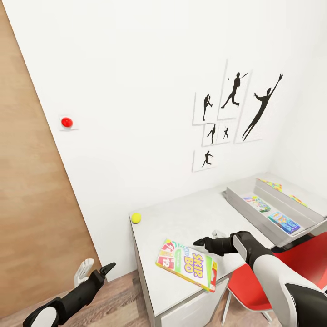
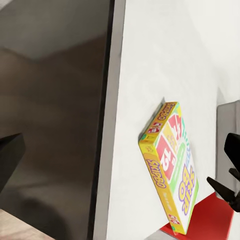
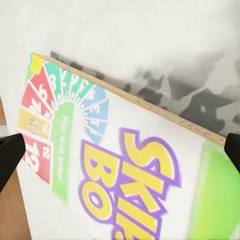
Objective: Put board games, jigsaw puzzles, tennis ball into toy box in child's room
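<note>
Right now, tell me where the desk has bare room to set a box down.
The widest bare patch on the table lies between the tennis ball, the Skip-Bo box and the toy box. The front edge is crowded: the Skip-Bo box overhangs it, with the right tool just above. The toy box already holds two game boxes.

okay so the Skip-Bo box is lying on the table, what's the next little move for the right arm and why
Probably lower the right pincer onto the Skip-Bo box and close on its edge. The box lies flat near the table front edge, the pincer hovers open just above it, and the toy box already holds two games.
</note>
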Available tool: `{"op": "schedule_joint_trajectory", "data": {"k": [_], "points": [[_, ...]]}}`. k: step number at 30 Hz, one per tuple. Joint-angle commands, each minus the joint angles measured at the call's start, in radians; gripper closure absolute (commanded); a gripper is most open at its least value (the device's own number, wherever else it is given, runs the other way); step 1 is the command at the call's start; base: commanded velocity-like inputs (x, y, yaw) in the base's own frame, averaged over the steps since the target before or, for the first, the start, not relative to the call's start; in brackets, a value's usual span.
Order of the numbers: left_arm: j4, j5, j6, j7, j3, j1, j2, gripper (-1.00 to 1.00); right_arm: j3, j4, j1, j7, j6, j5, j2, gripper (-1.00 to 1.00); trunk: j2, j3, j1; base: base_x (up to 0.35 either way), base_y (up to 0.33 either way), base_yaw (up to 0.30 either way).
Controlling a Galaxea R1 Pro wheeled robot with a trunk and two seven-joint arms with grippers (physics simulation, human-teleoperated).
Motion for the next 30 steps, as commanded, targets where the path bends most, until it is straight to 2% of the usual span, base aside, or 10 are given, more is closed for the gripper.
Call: {"op": "schedule_joint_trajectory", "data": {"k": [1,14,30], "points": [[-0.001,0.006,0.006,0.002,0.001,-0.001,0.0,-1.0,-0.005,0.004,-0.001,0.0,0.008,-0.002,0.0,-1.0,-0.002,-0.002,0.001,-0.004,0.0,0.0],[0.0,0.006,0.005,0.003,0.001,-0.001,-0.001,-1.0,-0.005,0.06,0.001,-0.004,0.005,-0.003,0.003,-1.0,-0.002,-0.002,0.001,-0.002,0.0,0.0],[0.0,0.005,0.004,0.004,0.001,-0.001,-0.001,-1.0,-0.007,0.072,0.0,-0.004,0.005,-0.004,-0.001,-1.0,-0.002,-0.002,0.001,0.0,0.0,0.0]]}}
